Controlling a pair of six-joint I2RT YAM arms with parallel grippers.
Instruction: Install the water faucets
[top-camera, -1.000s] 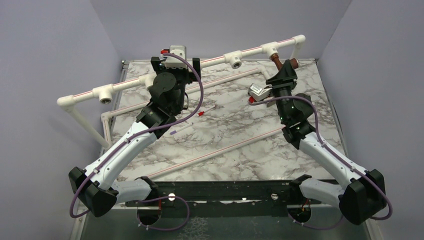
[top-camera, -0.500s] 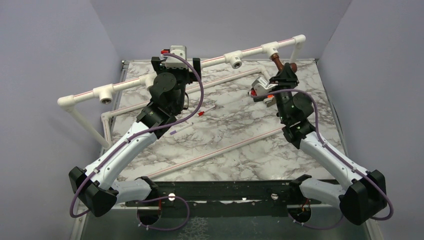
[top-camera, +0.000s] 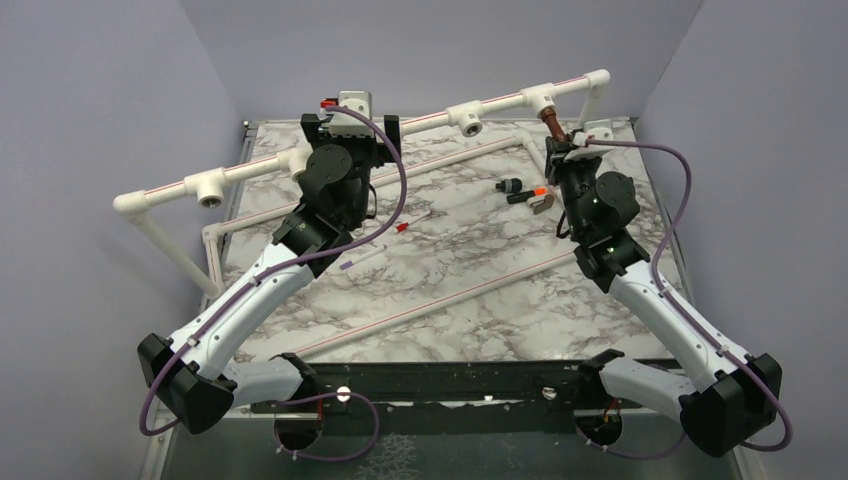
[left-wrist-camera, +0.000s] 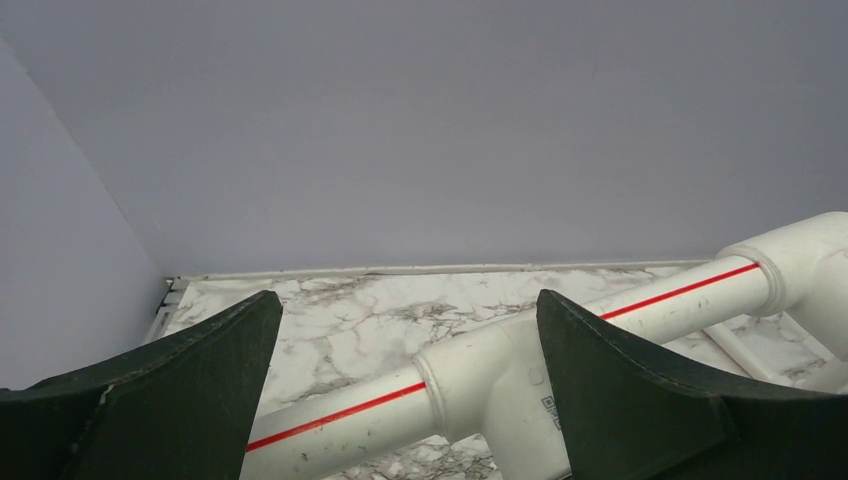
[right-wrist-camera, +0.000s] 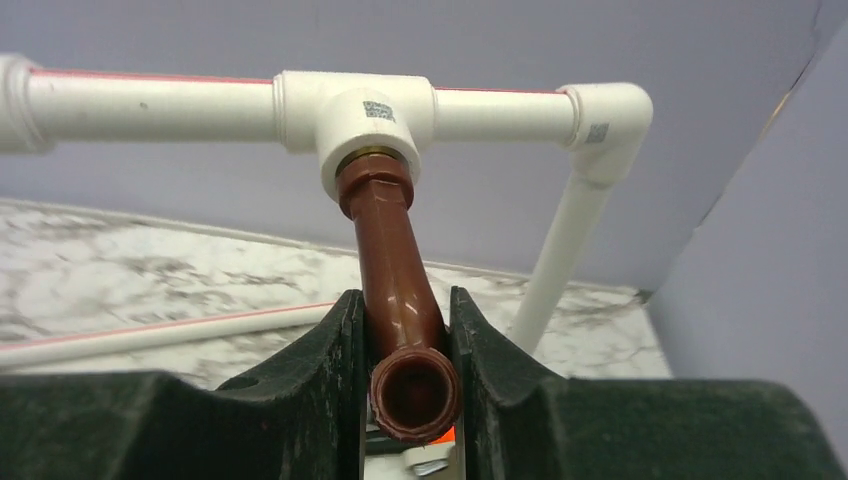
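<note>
The marble table (top-camera: 440, 260) is being crossed by a white pipe frame (top-camera: 505, 104), which runs from 9 o'clock to 1 o'clock in the top view. 1 faucet (right-wrist-camera: 390, 230) is being carried by the end tee (right-wrist-camera: 365, 115) at 1 o'clock. Its hex collar is sitting at the socket, so this piece is judged seated or nearly so. The middle tee (top-camera: 468, 120) and the far-left tee (top-camera: 210, 190) are being shown with bare sockets, so most of the job is judged left to do.

The right claw (right-wrist-camera: 405, 300) is being pressed onto the faucet's lower end, 1 finger on each side. The left claw (left-wrist-camera: 405, 320) is being held spread wide near 11 o'clock, with the pipe showing between its fingers and nothing pinched.

In the right wrist view the faucet's long axis is being shown running from 12 o'clock at the tee down to 6 o'clock, leaning slightly. Its open round mouth is pointing at that camera.

Small loose parts (top-camera: 525, 190) are lying near 2 o'clock; what they are cannot be told.
</note>
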